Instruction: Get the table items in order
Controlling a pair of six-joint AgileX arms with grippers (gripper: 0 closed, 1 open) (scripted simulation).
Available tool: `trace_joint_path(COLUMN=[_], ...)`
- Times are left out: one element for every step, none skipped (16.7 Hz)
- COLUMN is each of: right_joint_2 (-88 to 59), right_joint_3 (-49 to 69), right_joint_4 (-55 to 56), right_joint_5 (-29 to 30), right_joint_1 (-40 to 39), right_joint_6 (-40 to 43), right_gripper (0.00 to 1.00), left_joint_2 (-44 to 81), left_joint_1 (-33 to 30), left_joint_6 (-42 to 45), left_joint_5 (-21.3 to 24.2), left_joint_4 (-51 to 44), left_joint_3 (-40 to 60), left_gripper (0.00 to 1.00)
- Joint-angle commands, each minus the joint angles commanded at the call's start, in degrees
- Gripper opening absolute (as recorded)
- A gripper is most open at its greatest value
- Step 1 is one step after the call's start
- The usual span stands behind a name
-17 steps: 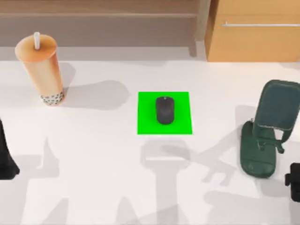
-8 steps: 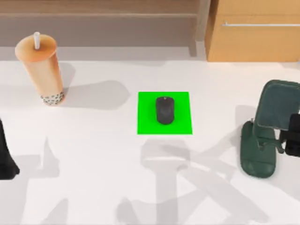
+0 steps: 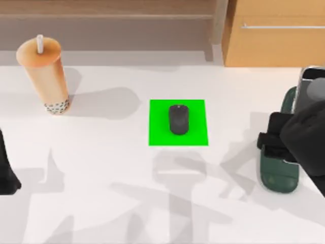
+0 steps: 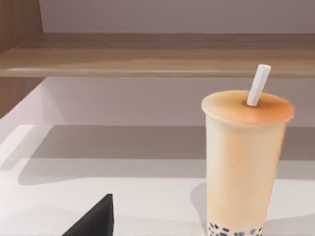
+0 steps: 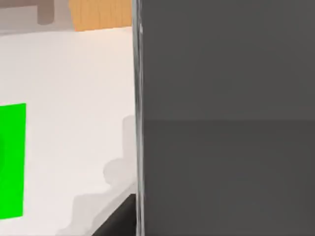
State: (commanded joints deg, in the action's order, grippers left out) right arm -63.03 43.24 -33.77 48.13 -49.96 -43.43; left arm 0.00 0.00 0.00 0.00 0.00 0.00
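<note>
1. Reaching in from the table's right side, the right gripper (image 3: 278, 140) now hangs over the dark green phone stand (image 3: 277, 175). Half a second ago it was a small black shape at the right edge, and a second ago it sat lower along that edge.
2. The right gripper is clenched on the smartphone (image 3: 312, 84), whose grey screen and pale rim rise above the stand's back, near the tan cabinet (image 3: 274, 35). The earlier top views did not show the phone there.
3. In the right wrist view the smartphone (image 5: 226, 118) stands close to the camera, its pale edge upright, with the white table (image 5: 74, 88) and a strip of the green mat (image 5: 12, 160) beyond it.
4. The arm now covers the stand's upper plate, leaving the rounded base visible on the table (image 3: 111, 168).
5. The mouse (image 3: 178, 119) lies on the middle of the green mat (image 3: 195, 134) at the table's centre, unmoved.
6. The bubble-tea cup (image 3: 45, 76) stands upright at the far left with its straw (image 3: 39, 43) up, unchanged. The left wrist view shows the cup (image 4: 243, 162) nearby, pearls at its bottom.
7. The left gripper (image 3: 6, 173) stays parked at the left edge, well apart from the cup. I cannot tell whether it is released or clenched.
</note>
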Motion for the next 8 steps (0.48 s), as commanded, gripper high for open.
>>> trace_joint_path(right_joint_2=[-0.2, -0.2, -0.2, -0.2, 0.1, 0.2, 0.7, 1.7], right_joint_3=[0.0, 0.0, 0.0, 0.0, -0.1, -0.1, -0.2, 0.3], right_joint_4=[0.3, 0.3, 0.3, 0.3, 0.2, 0.2, 0.2, 0.2], right_joint_5=[0.2, 0.2, 0.2, 0.2, 0.1, 0.0, -0.1, -0.4], right_joint_1=[-0.3, -0.3, -0.3, -0.3, -0.1, -0.2, -0.4, -0.7], right_joint_6=[-0.1, -0.1, -0.1, -0.1, -0.1, -0.1, -0.2, -0.3], right_gripper=[0.0, 0.0, 0.0, 0.0, 0.0, 0.0, 0.0, 0.0], left_joint_2=[0.0, 0.0, 0.0, 0.0, 0.0, 0.0, 0.0, 0.0], left_joint_1=[0.0, 0.0, 0.0, 0.0, 0.0, 0.0, 0.0, 0.0], left_joint_6=[0.0, 0.0, 0.0, 0.0, 0.0, 0.0, 0.0, 0.0], left_joint_5=[0.0, 0.0, 0.0, 0.0, 0.0, 0.0, 0.0, 0.0], left_joint_4=[0.0, 0.0, 0.0, 0.0, 0.0, 0.0, 0.0, 0.0], left_joint_3=[0.0, 0.0, 0.0, 0.0, 0.0, 0.0, 0.0, 0.0], left_gripper=[1.0, 1.0, 1.0, 1.0, 1.0, 1.0, 1.0, 1.0])
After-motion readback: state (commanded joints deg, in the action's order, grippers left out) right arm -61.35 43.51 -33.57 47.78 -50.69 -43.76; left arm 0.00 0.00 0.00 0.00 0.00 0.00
